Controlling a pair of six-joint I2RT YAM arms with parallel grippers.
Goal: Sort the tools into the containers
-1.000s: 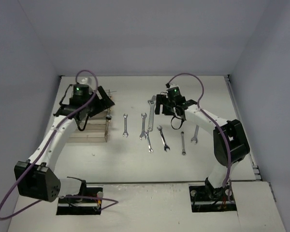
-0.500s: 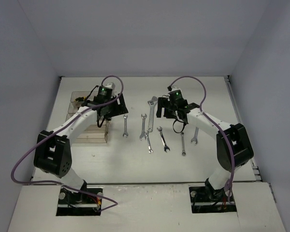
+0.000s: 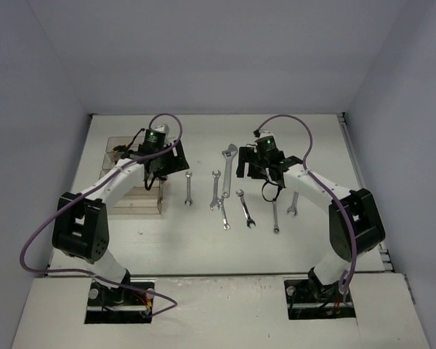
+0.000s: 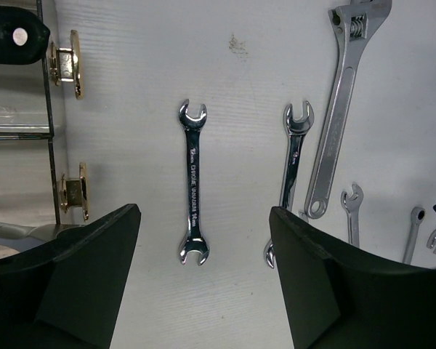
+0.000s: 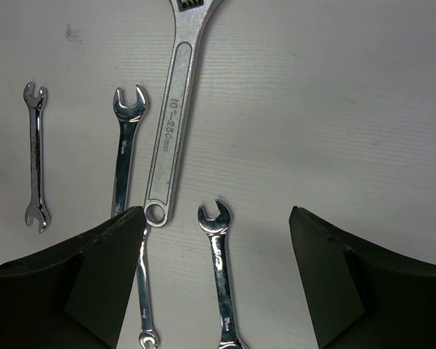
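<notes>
I'm hovering left gripper over a small wrench, right gripper just right of the adjustable wrench, both wide open, holding nothing. Wrenches are lying mid-table, right of the bins.

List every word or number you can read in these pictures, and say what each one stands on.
"10 - 250mm": stamped on the adjustable wrench, along its handle.
"CHROME VANADIUM": stamped on the open-end wrench, along its shaft; the size numbers at either end are too small to read surely.
The other wrenches carry stampings too blurred to read.
</notes>
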